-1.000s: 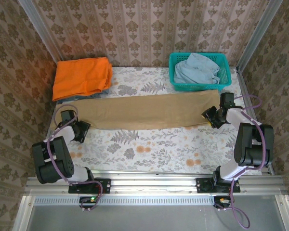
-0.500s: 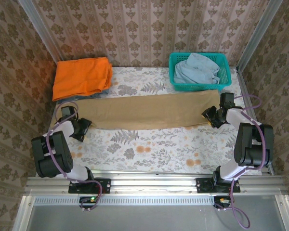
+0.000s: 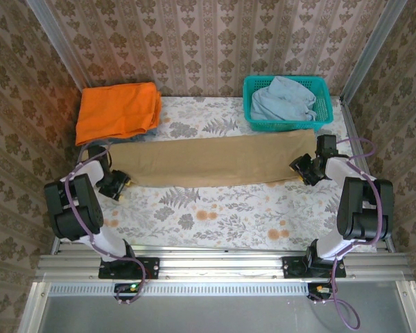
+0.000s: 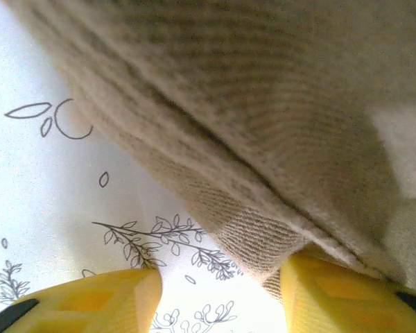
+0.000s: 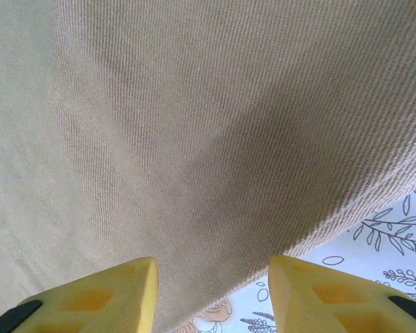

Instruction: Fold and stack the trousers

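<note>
From above, the trousers [image 3: 215,161] lie flat in one long tan strip across the middle of the table [image 3: 215,215], running left to right. The left gripper [image 3: 118,184] sits at the strip's left end, at the near corner. The right gripper [image 3: 299,166] sits at the right end, also against the near edge. Behind the strip a folded orange garment [image 3: 118,111] lies at the far left. A teal basket [image 3: 323,104] stands at the far right with a pale blue garment [image 3: 283,97] heaped in it (both clear of the trousers).

At the left wrist, the trousers [image 4: 263,104] fill the upper right, their layered edge slanting down toward the gripper [image 4: 218,291]. The two yellow fingers [image 4: 90,302] stand apart with flowered table [image 4: 55,208] showing between them. The cloth's corner rests on the right-hand finger, but nothing is pinched; the jaws are partly spread.

At the right wrist, the trousers [image 5: 194,125] cover nearly everything, smooth and flat. The gripper [image 5: 213,277] has its yellow fingers [image 5: 97,298] partly spread, the cloth's edge running between them onto the table [image 5: 395,229]. The fabric is not bunched or clamped there.
</note>
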`<state>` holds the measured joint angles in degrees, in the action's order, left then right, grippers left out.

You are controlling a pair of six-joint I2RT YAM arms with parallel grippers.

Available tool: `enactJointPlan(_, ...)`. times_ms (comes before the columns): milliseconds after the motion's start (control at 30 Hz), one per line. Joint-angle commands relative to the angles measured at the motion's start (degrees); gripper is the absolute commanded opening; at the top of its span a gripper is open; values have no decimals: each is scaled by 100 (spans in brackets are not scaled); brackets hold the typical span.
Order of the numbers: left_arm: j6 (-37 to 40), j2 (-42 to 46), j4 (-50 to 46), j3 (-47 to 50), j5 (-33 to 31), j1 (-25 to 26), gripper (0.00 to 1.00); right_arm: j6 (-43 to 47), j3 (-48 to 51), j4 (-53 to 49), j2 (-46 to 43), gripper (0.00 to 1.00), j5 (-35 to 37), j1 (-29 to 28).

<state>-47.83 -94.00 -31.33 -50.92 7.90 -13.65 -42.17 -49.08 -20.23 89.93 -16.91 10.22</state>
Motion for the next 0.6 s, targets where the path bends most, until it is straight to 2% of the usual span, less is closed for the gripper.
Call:
enactJointPlan(0,484,-568,2606,-394,-585,-129,37,-5,75,110,-151,47,-114,-44)
enactJointPlan(200,673,-812,2504,-627,-692,-173,22,-19,100,149,-238,48,-203,-40)
enactJointPlan(333,779,-864,2370,-796,-720,-209,0,-19,110,164,-278,48,-215,-41)
enactJointPlan(567,784,-164,2151,-713,-422,-74,0,-37,126,185,-320,47,-250,-47)
